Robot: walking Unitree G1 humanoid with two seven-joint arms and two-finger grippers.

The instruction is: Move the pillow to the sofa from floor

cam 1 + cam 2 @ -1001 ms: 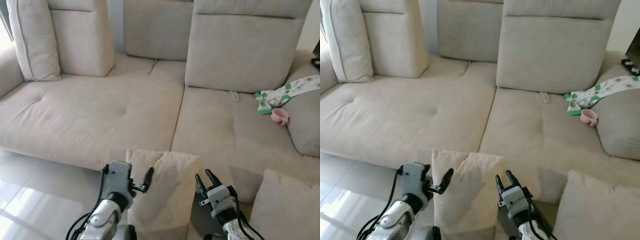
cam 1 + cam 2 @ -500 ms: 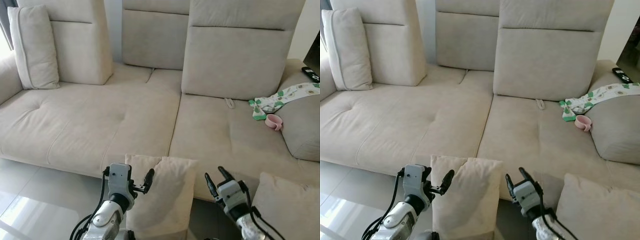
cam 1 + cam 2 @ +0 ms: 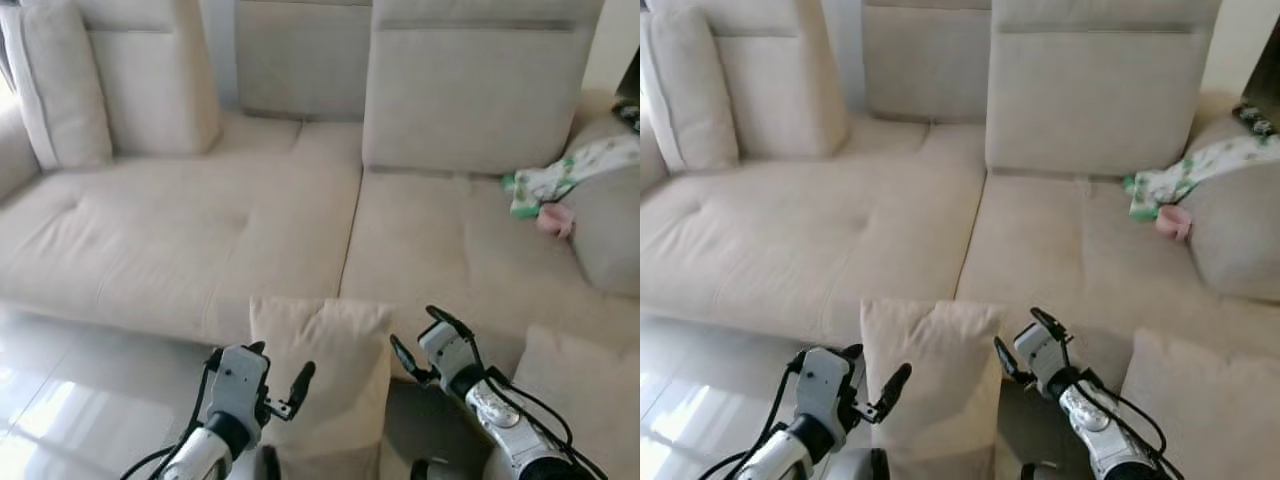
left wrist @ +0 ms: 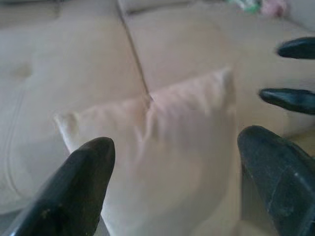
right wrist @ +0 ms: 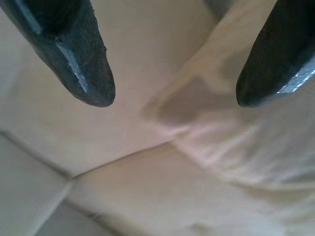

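Pillow (image 3: pixel 322 385) upright at the sofa's front edge, between the two grippers; left gripper (image 3: pixel 278 385) fingers spread, at the pillow's left side; right gripper (image 3: pixel 420 345) fingers spread, beside its right upper corner; second cushion (image 3: pixel 572 400) at right; beyond, beige sofa (image 3: pixel 200 230); patterned cloth (image 3: pixel 560 180) and pink cup (image 3: pixel 553 219) far right.

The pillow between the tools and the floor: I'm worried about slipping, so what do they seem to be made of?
Pillow: soft matte beige fabric, likely suede-like, since it creases. Floor: hard glossy tile or stone, judging by its reflections.
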